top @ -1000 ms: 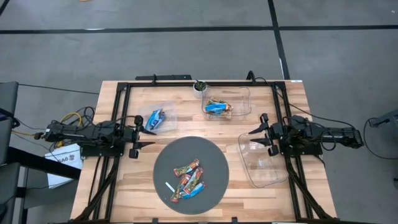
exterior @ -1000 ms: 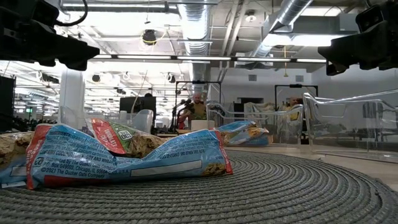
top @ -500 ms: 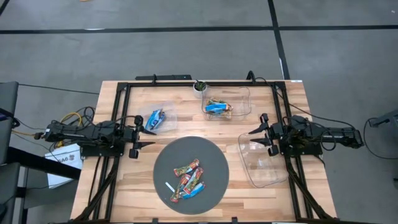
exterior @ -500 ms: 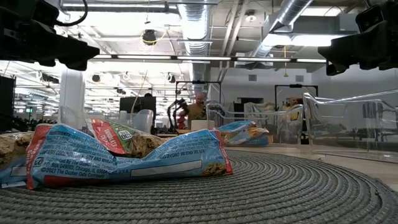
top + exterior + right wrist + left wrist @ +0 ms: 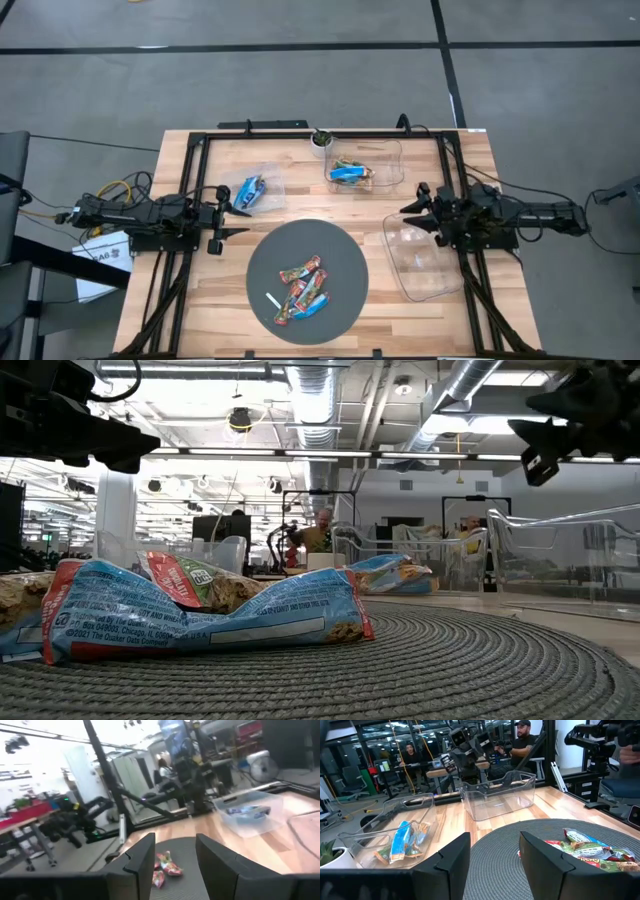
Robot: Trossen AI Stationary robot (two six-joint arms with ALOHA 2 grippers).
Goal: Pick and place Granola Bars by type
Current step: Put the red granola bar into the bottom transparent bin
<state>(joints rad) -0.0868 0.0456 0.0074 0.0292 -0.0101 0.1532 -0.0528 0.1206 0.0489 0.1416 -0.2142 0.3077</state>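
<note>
Several granola bars [image 5: 303, 290] with red, orange, green and blue wrappers lie in a heap on a round grey mat [image 5: 340, 250] near the table's front; in the low view the bars [image 5: 200, 610] fill the foreground. More bars lie in a clear bin at the left [image 5: 250, 192] and in a clear bin at the far middle [image 5: 352, 172]. My left gripper [image 5: 232, 212] hovers open at the table's left, pointing level toward the right. My right gripper [image 5: 408, 217] hovers open at the right, pointing level toward the left, above an empty clear bin [image 5: 425, 262]. Nothing is between either pair of fingers [image 5: 452, 865] [image 5: 220, 860].
A thin white stick [image 5: 272, 302] lies on the mat beside the bars. A small potted plant [image 5: 321, 139] stands at the far edge. A black frame [image 5: 190, 160] runs round the table top. People sit in the room beyond [image 5: 522, 740].
My right gripper has rolled about the line it points along, so its fingers now stand tilted. It has stayed open at the table's right. The bars and bins have not moved.
</note>
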